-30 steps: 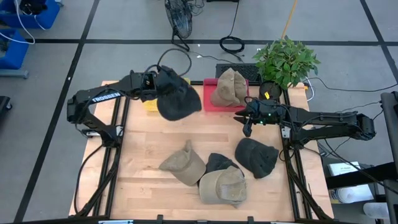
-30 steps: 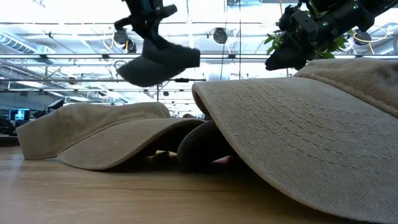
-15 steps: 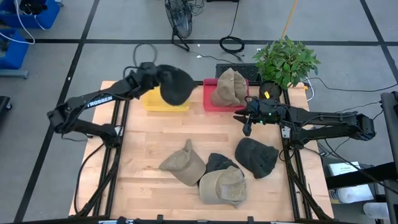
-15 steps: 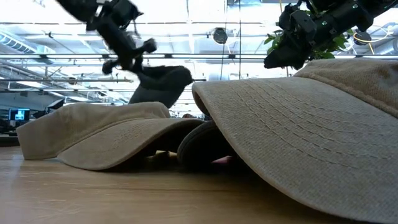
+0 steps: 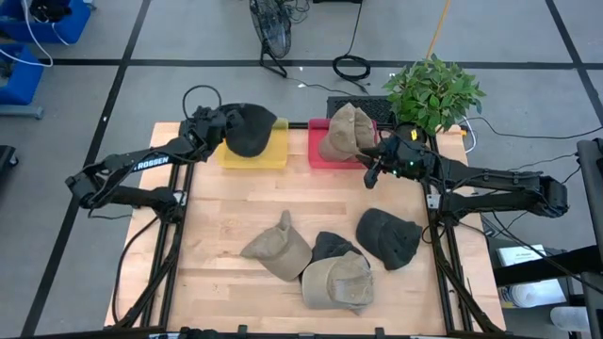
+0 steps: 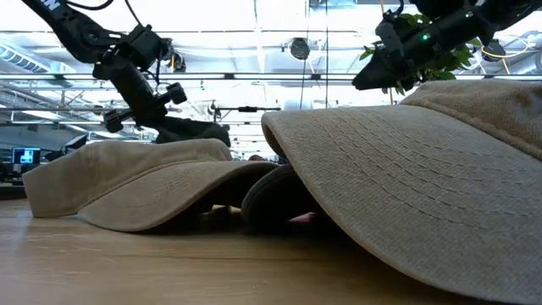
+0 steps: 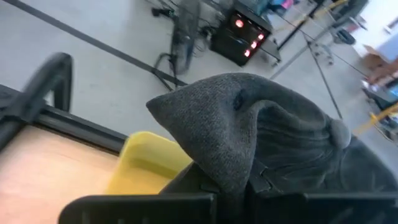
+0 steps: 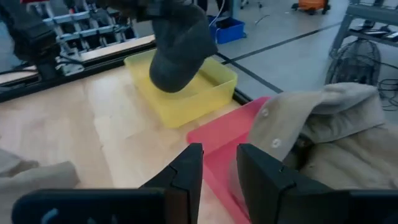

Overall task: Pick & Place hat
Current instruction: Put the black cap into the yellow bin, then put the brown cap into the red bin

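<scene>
Pinching the dark hat (image 5: 247,128) in our left gripper (image 5: 219,125), we hang it over the yellow bin (image 5: 252,153); our right gripper (image 5: 372,176), narrowly parted and holding nothing, hovers beside the red bin (image 5: 320,158).

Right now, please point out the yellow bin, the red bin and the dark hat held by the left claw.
yellow bin (image 5: 254,157): high view, its front wall.
red bin (image 5: 332,163): high view, its front edge.
dark hat (image 5: 247,128): high view, its crown.

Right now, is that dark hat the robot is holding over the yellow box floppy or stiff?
Probably floppy: the dark hat droops and folds where the left gripper pinches it. It seems light, since that small pinch carries it. Over the yellow bin, it would likely slump in rather than roll.
</scene>
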You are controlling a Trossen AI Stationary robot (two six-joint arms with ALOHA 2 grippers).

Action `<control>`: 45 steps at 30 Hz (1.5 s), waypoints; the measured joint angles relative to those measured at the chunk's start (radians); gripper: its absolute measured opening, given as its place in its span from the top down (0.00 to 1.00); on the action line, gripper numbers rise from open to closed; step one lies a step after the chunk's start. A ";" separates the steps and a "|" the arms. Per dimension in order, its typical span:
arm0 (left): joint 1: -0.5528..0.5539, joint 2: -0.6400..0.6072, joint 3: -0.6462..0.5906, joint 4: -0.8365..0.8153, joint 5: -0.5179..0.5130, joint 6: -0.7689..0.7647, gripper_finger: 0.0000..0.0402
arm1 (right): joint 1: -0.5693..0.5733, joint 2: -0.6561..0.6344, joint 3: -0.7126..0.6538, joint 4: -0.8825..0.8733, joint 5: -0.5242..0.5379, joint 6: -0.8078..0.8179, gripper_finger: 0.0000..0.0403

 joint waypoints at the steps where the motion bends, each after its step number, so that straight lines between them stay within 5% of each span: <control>1: 0.000 0.000 0.000 -0.014 -0.016 -0.012 0.96 | -0.006 0.000 0.000 0.005 0.000 0.001 0.79; 15: 0.007 -0.001 -0.002 -0.043 0.006 -0.052 0.62 | -0.061 0.000 0.000 0.036 -0.001 0.001 0.84; 24: 0.050 -0.045 -0.002 -0.005 0.020 0.103 0.45 | -0.064 0.000 0.000 0.036 -0.001 0.001 0.88; 30: 0.049 -0.118 -0.001 0.156 0.059 0.312 0.42 | -0.064 0.001 0.000 0.036 0.023 0.001 0.90; 35: -0.002 -0.153 0.000 0.284 0.178 0.525 0.51 | -0.064 0.001 0.000 0.036 0.024 -0.002 0.91; 42: -0.132 -0.161 0.006 0.309 0.204 0.596 0.95 | -0.063 0.001 0.000 0.035 0.023 0.000 0.91; 45: -0.189 -0.160 0.026 0.282 0.300 0.734 0.97 | -0.063 0.001 0.000 0.035 0.022 0.001 0.91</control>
